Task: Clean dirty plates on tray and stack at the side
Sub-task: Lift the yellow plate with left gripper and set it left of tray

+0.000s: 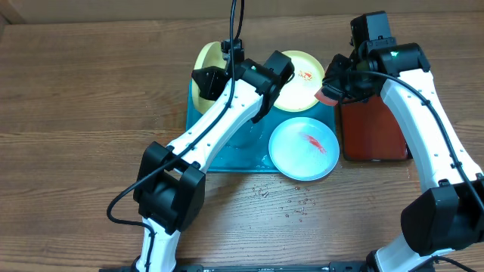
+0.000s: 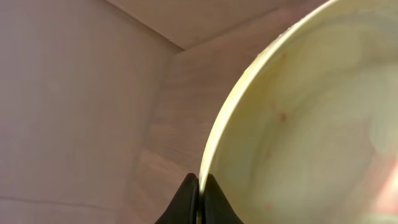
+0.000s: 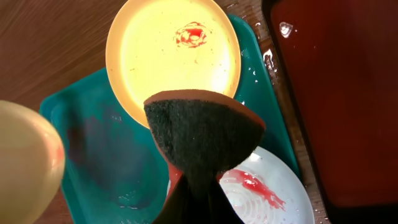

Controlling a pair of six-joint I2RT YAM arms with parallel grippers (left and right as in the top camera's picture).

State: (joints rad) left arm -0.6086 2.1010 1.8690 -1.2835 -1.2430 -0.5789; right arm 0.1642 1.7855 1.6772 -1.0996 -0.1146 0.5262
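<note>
- The greatest hazard, in my judgement, is the lifted yellow-green plate (image 2: 311, 124). The left gripper (image 2: 198, 186) is clenched on its thin rim alone and holds it tilted above the far left corner of the teal tray (image 1: 227, 155). If the rim is wet, a sideways scrub could twist it out of that pinch.
- Next is the pale blue plate (image 1: 304, 149), which sits at the tray's near right corner and laps over its edge. A nudge from either arm might tip it onto the tabletop (image 1: 91, 113).
- A lesser risk is smearing. The right gripper (image 3: 193, 202) is clamped on the sponge (image 3: 202, 137), scouring face up, over the tray's far right edge. If the underside already carries sauce, it would spread it rather than lift it.
- The teal tray carries two plates, plus a wet film on its bare left half.
- The dark red tray (image 1: 374, 128) lies just beside the teal tray's right edge and shows no plate.
- The second yellow-green plate (image 3: 174, 53), at the tray's far right corner, holds a red-orange blot.
- The pale blue plate holds a red streak.
</note>
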